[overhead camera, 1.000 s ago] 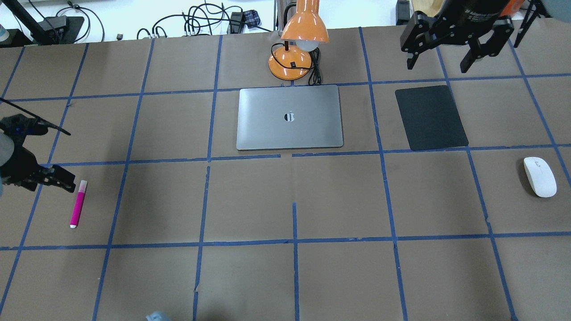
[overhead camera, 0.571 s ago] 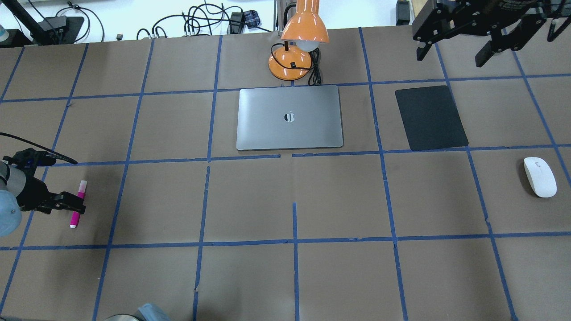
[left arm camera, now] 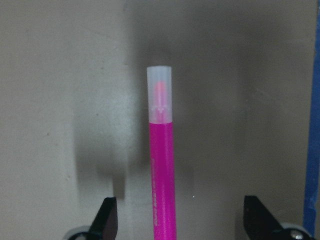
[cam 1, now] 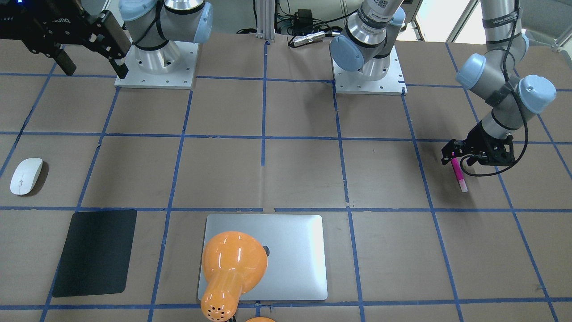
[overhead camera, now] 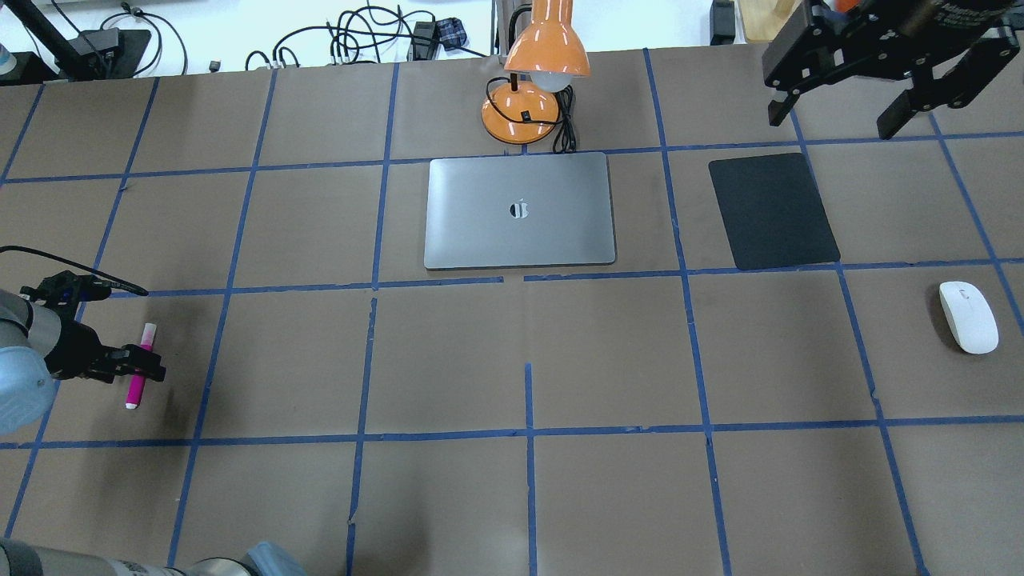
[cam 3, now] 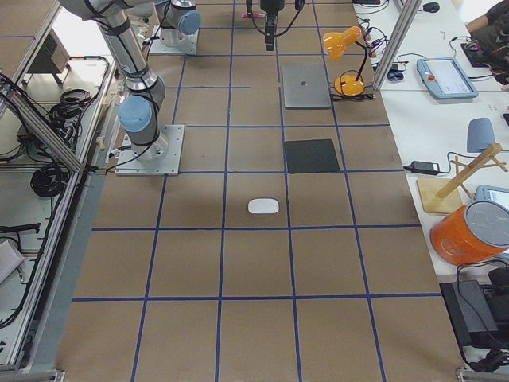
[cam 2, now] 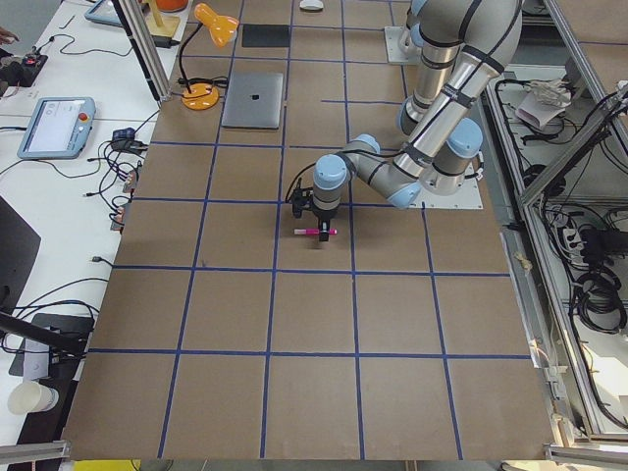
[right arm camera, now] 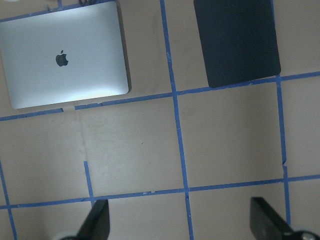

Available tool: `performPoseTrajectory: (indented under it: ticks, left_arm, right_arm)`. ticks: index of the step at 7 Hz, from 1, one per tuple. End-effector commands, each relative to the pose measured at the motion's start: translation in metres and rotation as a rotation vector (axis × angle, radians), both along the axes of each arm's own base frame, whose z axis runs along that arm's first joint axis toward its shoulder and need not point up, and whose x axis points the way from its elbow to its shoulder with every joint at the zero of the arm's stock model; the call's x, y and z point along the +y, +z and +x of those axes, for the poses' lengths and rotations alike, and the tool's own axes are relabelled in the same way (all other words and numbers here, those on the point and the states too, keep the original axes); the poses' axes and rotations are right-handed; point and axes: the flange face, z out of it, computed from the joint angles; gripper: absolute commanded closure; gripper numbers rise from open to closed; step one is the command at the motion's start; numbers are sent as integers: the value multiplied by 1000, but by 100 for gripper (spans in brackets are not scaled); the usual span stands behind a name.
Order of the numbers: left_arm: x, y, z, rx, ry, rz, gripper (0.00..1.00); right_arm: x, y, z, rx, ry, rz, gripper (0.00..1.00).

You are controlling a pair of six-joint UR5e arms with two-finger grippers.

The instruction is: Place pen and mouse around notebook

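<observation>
Pen [overhead camera: 149,334]: lies flat on the brown paper of the table [overhead camera: 448,360], far out to the notebook's left and on the robot's side of it, well apart from it. The translucent cap end points away from the robot.

Left gripper [overhead camera: 144,368]: down over the pen, spanning its magenta barrel. In the wrist view the fingers stand spread, one on each side of the barrel, with bare paper showing between each finger and the pen. No contact seen.

Notebook [overhead camera: 520,210]: closed, flat, logo up, mid-table.

Mouse [overhead camera: 968,317]: flat on the table, far to the notebook's right, a little nearer the robot than the notebook's near edge. Nothing touches it.

Right gripper [overhead camera: 832,126]: held high, off to the notebook's right, fingers spread wide with nothing between them. Its camera looks down on the notebook and the black mat [overhead camera: 773,210].

The black mat lies between notebook and mouse, apart from both. The orange desk lamp [overhead camera: 536,80] stands just behind the notebook's far edge, its head not over the lid.
</observation>
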Motion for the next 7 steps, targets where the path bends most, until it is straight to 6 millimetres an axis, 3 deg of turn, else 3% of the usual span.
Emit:
performPoseTrajectory:
  ticks: [1,2,3,4,5,6,7]
  left_arm:
    - [-1,0,1,0,-1,-1,73]
    - [-1,-1,2,1,-5,2,73]
    - [-1,-2,1,2,-5,3,73]
    - [-2,-2,2,2,-6,3,73]
    - [-2,-3,2,3,-6,4,73]
    - [-2,-4,2,6,-6,6,73]
    - [-2,-7,3,10,-5,11,73]
  right_arm:
    - [-47,-56,-52,-15,-78,72,0]
    - [-49,-56,-70,-21,-109,71,0]
    - [-50,-57,-72,-6,-89,65,0]
    - [-53,-63,-111,79,-106,87,0]
    - [-52,-74,-163,101,-125,124,0]
    - [-60,-111,-180,102,-116,169,0]
    - [-64,-125,-206,129,-130,103,0]
